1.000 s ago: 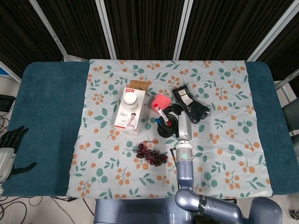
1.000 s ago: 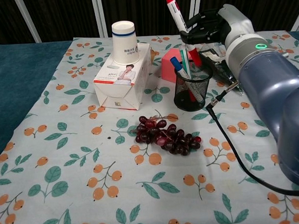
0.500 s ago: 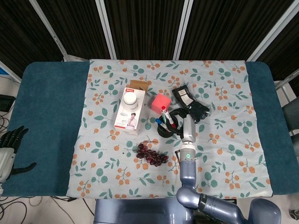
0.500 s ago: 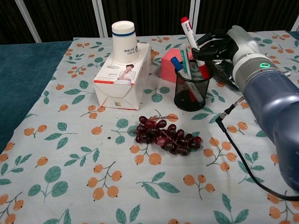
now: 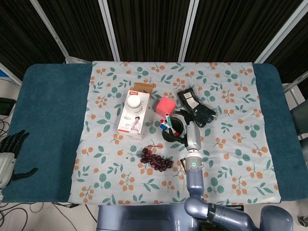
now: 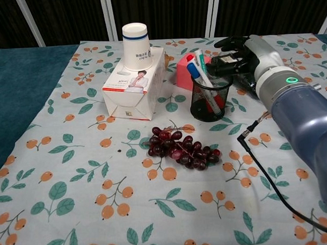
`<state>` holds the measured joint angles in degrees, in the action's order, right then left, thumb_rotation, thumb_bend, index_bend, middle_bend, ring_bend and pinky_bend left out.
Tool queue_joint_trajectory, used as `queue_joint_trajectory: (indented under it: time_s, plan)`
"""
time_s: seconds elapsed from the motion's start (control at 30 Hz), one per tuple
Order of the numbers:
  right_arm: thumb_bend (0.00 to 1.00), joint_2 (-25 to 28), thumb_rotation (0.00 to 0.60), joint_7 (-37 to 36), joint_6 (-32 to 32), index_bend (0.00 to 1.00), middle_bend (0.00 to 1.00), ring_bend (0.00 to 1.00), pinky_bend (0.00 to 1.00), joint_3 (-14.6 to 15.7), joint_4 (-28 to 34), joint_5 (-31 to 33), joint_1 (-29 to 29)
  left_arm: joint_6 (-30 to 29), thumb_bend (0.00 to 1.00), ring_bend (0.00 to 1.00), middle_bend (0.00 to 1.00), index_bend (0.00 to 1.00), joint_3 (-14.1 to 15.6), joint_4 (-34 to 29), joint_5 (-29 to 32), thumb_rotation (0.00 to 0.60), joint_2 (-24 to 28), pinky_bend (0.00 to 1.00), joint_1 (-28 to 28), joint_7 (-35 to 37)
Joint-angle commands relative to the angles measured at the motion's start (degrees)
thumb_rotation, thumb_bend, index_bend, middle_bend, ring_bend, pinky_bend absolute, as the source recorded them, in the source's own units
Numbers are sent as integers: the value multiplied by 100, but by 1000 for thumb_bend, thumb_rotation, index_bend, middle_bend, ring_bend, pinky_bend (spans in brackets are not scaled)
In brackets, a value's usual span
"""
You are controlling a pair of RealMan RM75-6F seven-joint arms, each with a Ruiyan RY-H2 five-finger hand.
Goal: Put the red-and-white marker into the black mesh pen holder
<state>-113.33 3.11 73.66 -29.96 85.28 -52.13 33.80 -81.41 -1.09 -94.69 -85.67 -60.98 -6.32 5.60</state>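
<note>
The red-and-white marker point(image 6: 190, 58) stands inside the black mesh pen holder point(image 6: 210, 96), leaning left, with its red cap above the rim beside a blue-capped marker point(image 6: 194, 72) and a green-marked pen. In the head view the marker's red tip point(image 5: 168, 116) pokes out of the holder point(image 5: 171, 136). My right hand point(image 6: 237, 55) hovers at the holder's right rim with its fingers apart and nothing in them. Far off at the left table edge, my left hand point(image 5: 9, 150) rests with spread fingers.
A bunch of dark grapes point(image 6: 180, 147) lies just in front of the holder. A white box point(image 6: 132, 86) with a paper cup point(image 6: 136, 46) on it stands to the left. A pink cube point(image 6: 182, 73) and black gloves point(image 5: 196, 107) lie behind.
The marker dropped from above the holder down into it and tipped to the left. My right hand let it go and sank to the rim.
</note>
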Motion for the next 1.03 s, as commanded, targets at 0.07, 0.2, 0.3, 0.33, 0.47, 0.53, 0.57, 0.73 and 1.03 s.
queue_joint_trajectory:
  time_s: [0.07,0.2,0.3,0.33,0.47,0.53,0.57,0.73,1.03]
  plan:
    - [390,177,600,51,107,258,154,89,183,59,346,-106,-110,-14,85,0,0,0,-2,2,-5,600,-3,0,4,-4]
    - [361,636,600,102,288,258,153,89,183,344,902,-488,-395,-38,85,0,0,0,-1,11,-15,600,-11,0,13,-9]
    - [300,1206,600,141,364,254,146,89,183,657,1394,-785,-717,-63,85,0,0,0,4,19,-33,600,-15,0,23,-14]
    - [282,1451,600,147,371,246,141,89,183,775,1587,-877,-844,-74,85,0,0,0,6,26,-43,600,-17,0,26,-21]
    - [190,2241,600,336,446,169,89,79,182,1173,2005,-1133,-1232,-85,85,0,0,0,22,48,-57,600,-16,0,36,-80]
    - [144,2943,600,532,479,106,43,48,179,1585,2192,-1487,-1514,-104,85,0,0,0,22,50,-63,600,-22,0,44,-115]
    - [126,3270,600,592,498,64,20,25,177,1782,2223,-1707,-1634,-125,85,0,0,0,20,54,-72,600,-28,0,50,-134]
    - [95,4156,600,844,825,0,0,0,169,2456,1946,-2687,-2048,-210,85,0,0,0,30,91,-145,600,-65,0,72,-212]
    - [77,4404,600,1035,1623,0,0,0,168,3015,1037,-3701,-2634,-329,84,0,0,0,56,123,-250,600,-135,0,111,-448]
